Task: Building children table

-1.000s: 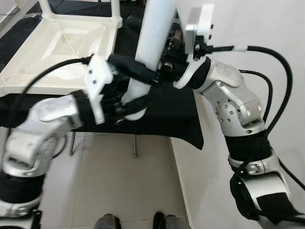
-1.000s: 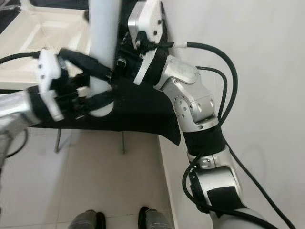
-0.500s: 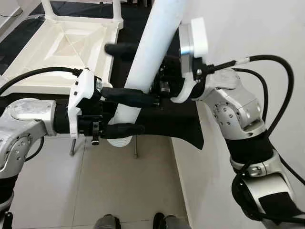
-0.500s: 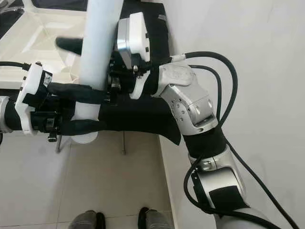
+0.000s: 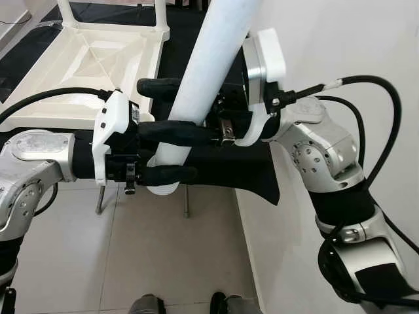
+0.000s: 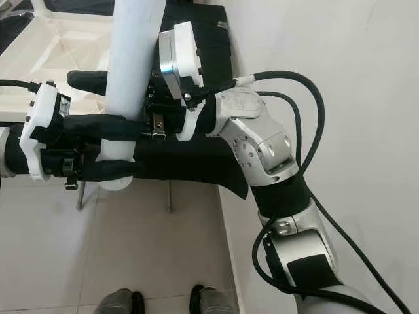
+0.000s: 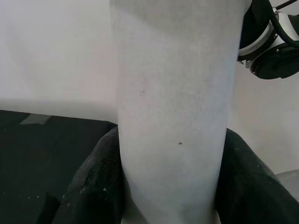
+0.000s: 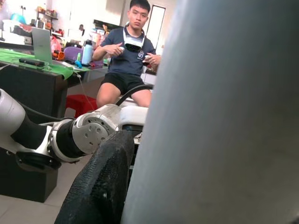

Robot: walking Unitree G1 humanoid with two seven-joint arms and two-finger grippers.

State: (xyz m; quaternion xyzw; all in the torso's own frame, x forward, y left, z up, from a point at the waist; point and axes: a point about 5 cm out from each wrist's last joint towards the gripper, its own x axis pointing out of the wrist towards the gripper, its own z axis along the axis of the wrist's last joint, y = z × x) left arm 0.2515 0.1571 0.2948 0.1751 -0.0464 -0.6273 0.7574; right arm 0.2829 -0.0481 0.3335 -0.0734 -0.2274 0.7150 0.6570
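Two grippers hold one white table leg (image 5: pixel 209 72) — a thick round tube that slants up between them, its open lower end hanging above the tiled floor (image 5: pixel 163 261). The left gripper (image 5: pixel 171 152) reaches in from the robot's left, its two black fingers closed around the tube near that lower end, one finger above the other, pads pressed to the plastic. Just above it, the right gripper (image 5: pixel 190 108) clamps the same leg from the opposite side; one finger (image 5: pixel 160 86) pokes out past the tube. Beyond the left gripper, the overturned white tabletop (image 5: pixel 78 59) lies on a black-draped surface (image 5: pixel 242 163). Through the right wrist camera, a seated person (image 8: pixel 128 60) shows in the background.
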